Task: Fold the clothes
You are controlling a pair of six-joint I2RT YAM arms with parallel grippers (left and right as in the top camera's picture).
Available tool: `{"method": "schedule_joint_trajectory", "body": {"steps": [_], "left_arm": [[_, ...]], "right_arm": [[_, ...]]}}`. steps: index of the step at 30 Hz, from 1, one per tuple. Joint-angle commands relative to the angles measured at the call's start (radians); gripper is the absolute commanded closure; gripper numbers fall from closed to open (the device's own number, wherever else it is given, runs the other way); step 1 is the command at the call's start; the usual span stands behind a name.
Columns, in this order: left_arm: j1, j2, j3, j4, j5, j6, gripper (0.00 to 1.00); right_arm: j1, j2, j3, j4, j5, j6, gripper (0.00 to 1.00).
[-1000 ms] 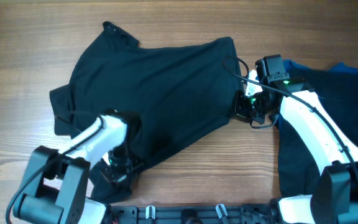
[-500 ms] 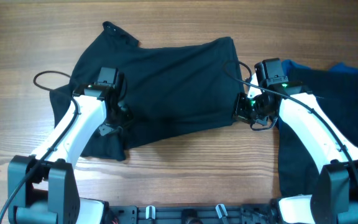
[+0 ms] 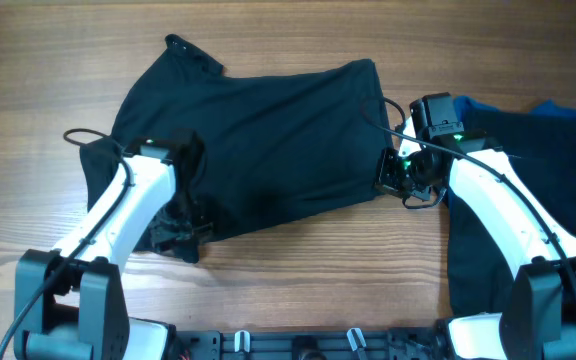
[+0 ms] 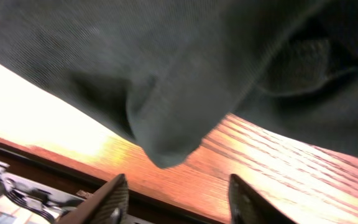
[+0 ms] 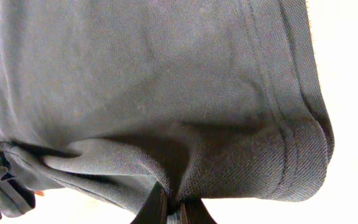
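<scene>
Shirt (image 5: 166,74) hem inside right end effector (image 5: 174,205), wrist-view only

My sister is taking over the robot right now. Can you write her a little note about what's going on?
Left gripper: open, empty, low by the near left edge of the black shirt.
Right gripper: shut on the shirt's hem, right side.
The shirt lies spread and rumpled on the wooden table; a dark blue garment waits on the right.
Done: no neat fold yet.
Left to do: grip the left side, fold the shirt, then the other garment.
</scene>
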Motion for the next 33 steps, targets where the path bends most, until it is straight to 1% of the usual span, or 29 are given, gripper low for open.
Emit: {"method": "schedule_joint_trajectory", "body": {"steps": [1, 3, 6, 7, 9, 10, 11, 12, 14, 17, 19, 20, 23, 25, 27, 30, 33], "left_arm": [[-0.074, -0.013, -0.038, 0.006, -0.022, -0.222, 0.43], [-0.111, -0.013, -0.081, 0.006, -0.014, -0.338, 0.43], [-0.122, -0.013, -0.144, 0.012, -0.058, -0.446, 0.4], [-0.117, -0.013, -0.154, 0.023, -0.069, -0.466, 0.4], [-0.109, -0.013, -0.16, 0.064, -0.078, -0.467, 0.42], [-0.11, -0.013, -0.16, 0.097, -0.078, -0.467, 0.41], [-0.11, -0.013, -0.16, 0.125, -0.078, -0.467, 0.43], [-0.11, -0.013, -0.16, 0.147, -0.078, -0.467, 0.47], [-0.11, -0.013, -0.16, 0.179, -0.078, -0.466, 0.48], [-0.11, -0.008, -0.16, 0.192, -0.08, -0.466, 0.49], [-0.11, 0.0, -0.164, 0.188, -0.099, -0.466, 0.52], [-0.11, 0.002, -0.169, 0.189, -0.105, -0.467, 0.54], [-0.11, 0.005, -0.193, 0.198, -0.12, -0.466, 0.65], [-0.11, 0.006, -0.202, 0.21, -0.119, -0.467, 0.78], [-0.109, 0.006, -0.201, 0.207, -0.118, -0.466, 0.96], [-0.101, 0.002, -0.158, 0.121, -0.112, -0.457, 0.96], [-0.05, -0.03, -0.074, -0.011, -0.147, -0.406, 0.96]], "right_arm": [[-0.005, 0.004, -0.008, 0.006, 0.024, 0.014, 0.96], [-0.005, 0.004, -0.008, 0.004, 0.024, 0.013, 0.96], [-0.005, 0.004, -0.008, 0.003, 0.024, 0.013, 0.96], [-0.004, 0.004, -0.008, 0.003, 0.024, 0.013, 0.96], [-0.004, 0.004, -0.008, 0.003, 0.024, 0.012, 0.96], [-0.005, 0.004, -0.008, 0.003, 0.024, 0.011, 0.96], [-0.005, 0.004, -0.008, 0.003, 0.024, 0.01, 0.96], [-0.004, 0.004, -0.008, 0.002, 0.024, 0.011, 0.96], [-0.005, 0.004, -0.008, -0.001, 0.024, 0.01, 0.96], [-0.005, 0.004, -0.008, -0.002, 0.024, 0.01, 0.96], [-0.005, 0.004, -0.008, -0.002, 0.024, 0.01, 0.96], [-0.005, 0.004, -0.008, -0.002, 0.024, 0.01, 0.96], [-0.005, 0.004, -0.008, -0.002, 0.024, 0.005, 0.96], [-0.005, 0.004, -0.008, -0.002, 0.024, 0.001, 0.96], [-0.005, 0.004, -0.008, -0.002, 0.024, -0.01, 0.96], [-0.005, 0.004, -0.008, -0.005, 0.033, -0.013, 0.96], [-0.005, 0.004, -0.008, -0.005, 0.078, -0.012, 0.96]]}}
